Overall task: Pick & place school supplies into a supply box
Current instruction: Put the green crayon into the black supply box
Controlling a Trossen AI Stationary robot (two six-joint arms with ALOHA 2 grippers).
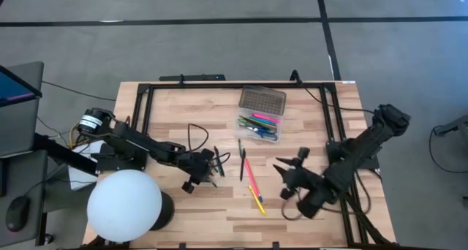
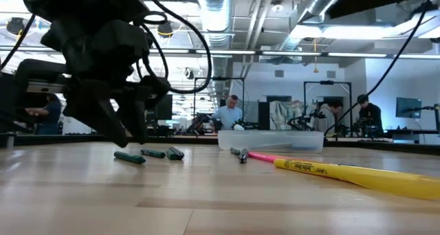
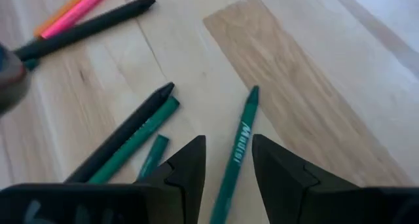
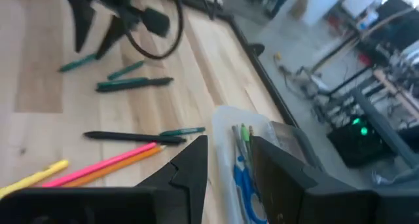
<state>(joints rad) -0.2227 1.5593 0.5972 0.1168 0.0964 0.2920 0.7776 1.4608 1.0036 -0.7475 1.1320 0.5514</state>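
The supply box [image 1: 259, 126] stands open at the far middle of the table, holding pens and blue scissors [image 4: 247, 185]. Its dotted lid [image 1: 262, 99] lies just beyond it. A black pen [image 1: 241, 158], a pink one [image 1: 250, 173] and a yellow marker [image 1: 257, 199] lie mid-table. Several green pens [image 2: 148, 154] lie left of them. My left gripper [image 3: 228, 142] is open, low over a green pen [image 3: 247, 112] that lies on the table, one finger on either side of it and not touching. My right gripper [image 1: 291, 162] hovers open right of the pens.
A white globe [image 1: 124, 206] sits at the near left corner. A black frame [image 1: 219, 84] runs along the table's far and side edges. A cable loop [image 1: 194, 133] lies beside my left arm. People sit in the room beyond the table.
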